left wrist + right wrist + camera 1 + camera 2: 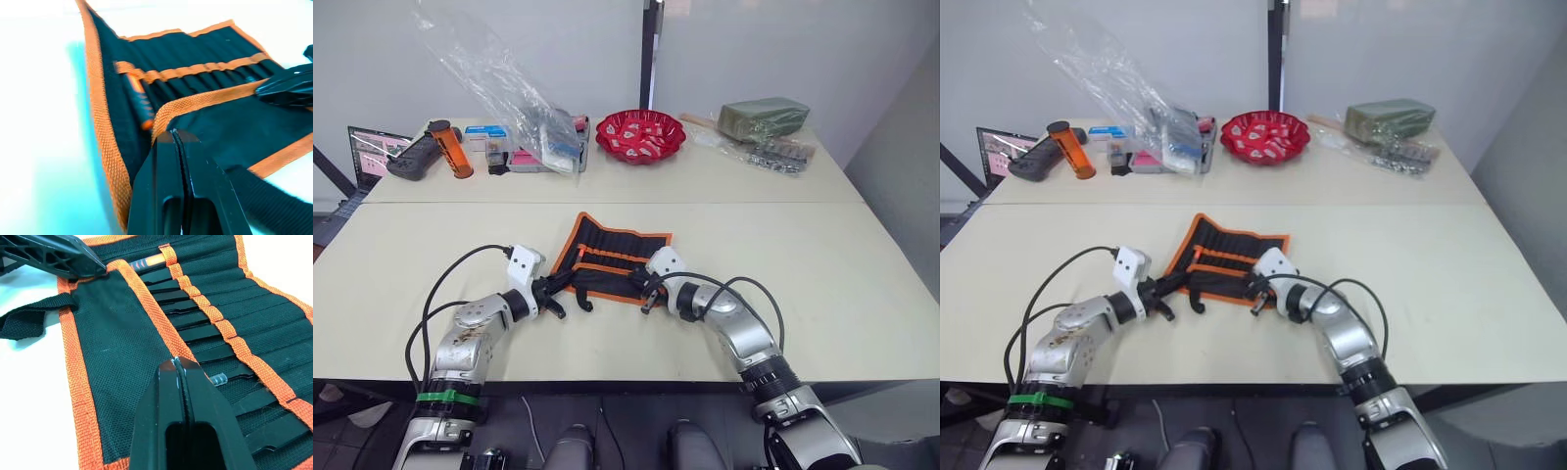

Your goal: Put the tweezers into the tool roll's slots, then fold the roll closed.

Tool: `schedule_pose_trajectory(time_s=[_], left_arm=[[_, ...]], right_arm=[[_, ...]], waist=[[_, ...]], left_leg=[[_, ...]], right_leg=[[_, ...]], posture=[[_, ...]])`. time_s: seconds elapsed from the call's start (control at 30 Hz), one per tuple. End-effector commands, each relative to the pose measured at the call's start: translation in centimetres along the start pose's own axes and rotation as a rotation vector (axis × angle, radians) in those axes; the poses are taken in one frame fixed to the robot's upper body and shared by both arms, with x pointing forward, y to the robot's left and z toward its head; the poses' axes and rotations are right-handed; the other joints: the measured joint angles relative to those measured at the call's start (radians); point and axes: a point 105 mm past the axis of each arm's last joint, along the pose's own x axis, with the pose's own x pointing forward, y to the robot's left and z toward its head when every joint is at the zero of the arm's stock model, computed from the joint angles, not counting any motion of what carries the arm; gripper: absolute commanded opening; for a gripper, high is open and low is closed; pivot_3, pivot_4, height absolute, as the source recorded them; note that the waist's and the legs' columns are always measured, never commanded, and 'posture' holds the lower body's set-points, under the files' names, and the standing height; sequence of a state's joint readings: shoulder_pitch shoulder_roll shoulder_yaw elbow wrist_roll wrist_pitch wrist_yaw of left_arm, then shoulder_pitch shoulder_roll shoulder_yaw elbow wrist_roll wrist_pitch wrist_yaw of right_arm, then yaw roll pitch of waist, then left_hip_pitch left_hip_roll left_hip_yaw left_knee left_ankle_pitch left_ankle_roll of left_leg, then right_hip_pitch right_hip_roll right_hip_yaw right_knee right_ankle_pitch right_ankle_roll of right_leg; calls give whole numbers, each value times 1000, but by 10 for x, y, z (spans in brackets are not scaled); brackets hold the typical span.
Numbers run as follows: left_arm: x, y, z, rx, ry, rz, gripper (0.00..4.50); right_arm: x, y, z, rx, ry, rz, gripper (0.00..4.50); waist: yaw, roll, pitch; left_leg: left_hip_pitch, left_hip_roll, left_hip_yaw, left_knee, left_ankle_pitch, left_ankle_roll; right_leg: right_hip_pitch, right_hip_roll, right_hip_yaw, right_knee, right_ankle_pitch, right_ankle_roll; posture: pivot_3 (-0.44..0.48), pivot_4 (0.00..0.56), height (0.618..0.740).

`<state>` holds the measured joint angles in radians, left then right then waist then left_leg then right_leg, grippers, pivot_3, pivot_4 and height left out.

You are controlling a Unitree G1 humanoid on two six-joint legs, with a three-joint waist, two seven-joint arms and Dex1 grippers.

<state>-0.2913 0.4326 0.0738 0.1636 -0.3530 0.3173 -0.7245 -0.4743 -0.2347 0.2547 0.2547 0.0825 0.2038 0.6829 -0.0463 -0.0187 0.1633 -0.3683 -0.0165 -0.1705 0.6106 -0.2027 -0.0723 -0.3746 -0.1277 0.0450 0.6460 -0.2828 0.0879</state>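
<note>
The tool roll (612, 257) lies open on the near table, black with orange edging. Its near flap (122, 338) is folded up over the lower part of the slots (254, 308). Black tweezers (195, 333) sit tucked in the slots under the orange centre strip (210, 313), beside an orange-handled tool (138, 100). My left gripper (173, 134) is shut on the flap's orange edge at its left corner. My right gripper (176, 363) is shut on the same edge further right. The black tie strap (29, 320) trails off the roll's near left corner.
On the far table stand a red bowl (640, 134), a clear plastic bag over boxes (509, 98), an orange cylinder (450, 149), a black controller (411, 157), a laptop (367, 152) and a green bundle (764, 117). A seam (607, 203) divides the two tables.
</note>
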Motion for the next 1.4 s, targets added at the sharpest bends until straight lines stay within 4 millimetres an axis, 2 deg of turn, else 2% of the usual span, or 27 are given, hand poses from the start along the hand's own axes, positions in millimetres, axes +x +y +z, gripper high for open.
schedule_pose_trajectory(time_s=[0.03, 0.1, 0.17, 0.3, 0.43, 0.57, 0.7, 0.83, 1.03, 1.17, 1.27, 1.4], left_arm=[[-12, 0, 28, -16, -101, 3, 37], [-20, -7, 45, -35, -158, -33, 37], [-29, -12, 58, -41, -187, -62, 37], [-49, -20, 76, -29, -186, -113, 37], [-66, -28, 83, 6, -142, -157, 37], [-78, -44, 89, 76, -82, -217, 37], [-83, -50, 86, 114, -20, -231, 0], [-88, -53, 84, 151, 17, -231, 1197], [-97, -47, 78, 170, 42, -192, 3185], [-102, -39, 75, 216, 61, -142, 4480], [-104, -39, 71, 233, 83, -148, 4480], [-102, -40, 70, 244, 85, -147, 4480]], right_arm=[[-11, -2, 16, 83, -87, 34, 0], [-20, -5, 37, 132, -160, 66, 0], [-31, -7, 52, 183, -192, 104, 0], [-53, -21, 66, 258, -197, 120, 0], [-70, -38, 63, 342, -176, 88, 0], [-88, -42, 50, 469, -120, 87, 0], [-98, -29, 37, 569, -42, 128, 1112], [-99, -23, 22, 643, 6, 96, 2514], [-86, -25, 16, 711, -6, 47, 4496], [-70, -31, 13, 696, 20, -1, 4500], [-55, -32, 17, 719, 27, 8, 4500], [-39, -25, 17, 755, 47, 44, 4500]], waist=[[0, 0, 0], [1, 0, 1], [-1, 0, 1], [-2, 0, 2], [-1, 0, 2], [3, 0, 3], [4, 0, 3], [1, 0, 3], [1, 0, 3], [2, 0, 3], [0, 0, 3], [0, 0, 3]], left_leg=[[0, 0, 0, 0, 0, 0], [-4, 0, 0, -1, 0, 0], [-15, 0, -1, 1, 0, 0], [-15, 0, -1, 0, 0, 0], [-14, 0, -1, -1, 0, 0], [-16, 0, 0, -1, 0, 0], [-16, 0, 0, -1, 0, 0], [-16, 0, 0, -1, 0, 0], [-16, 0, 1, -2, 0, 0], [-16, 0, 1, -1, 0, 0], [-15, 0, 1, -2, 0, 0], [-15, 0, 1, -2, 0, 0]], right_leg=[[0, 0, 0, 0, 0, 0], [-4, 0, 0, 0, 0, 0], [-14, 0, 0, 2, 4, -7], [-15, 0, 0, 1, 5, -8], [-15, 0, 0, 0, 4, -7], [-15, 0, 0, 0, 4, -7], [-15, 0, 0, -1, 4, -7], [-15, 0, 0, -1, 4, -7], [-15, 0, 0, -1, 4, -7], [-15, 0, 0, -1, 4, -7], [-15, 0, 0, -1, 4, -7], [-15, 0, 0, -1, 4, -8]], posture=[[0, 150, 740], [0, 150, 740], [0, 150, 740], [0, 150, 740], [0, 150, 740], [0, 150, 740], [0, 150, 740], [0, 150, 740], [0, 150, 740], [0, 150, 740], [0, 150, 740], [0, 150, 740]])
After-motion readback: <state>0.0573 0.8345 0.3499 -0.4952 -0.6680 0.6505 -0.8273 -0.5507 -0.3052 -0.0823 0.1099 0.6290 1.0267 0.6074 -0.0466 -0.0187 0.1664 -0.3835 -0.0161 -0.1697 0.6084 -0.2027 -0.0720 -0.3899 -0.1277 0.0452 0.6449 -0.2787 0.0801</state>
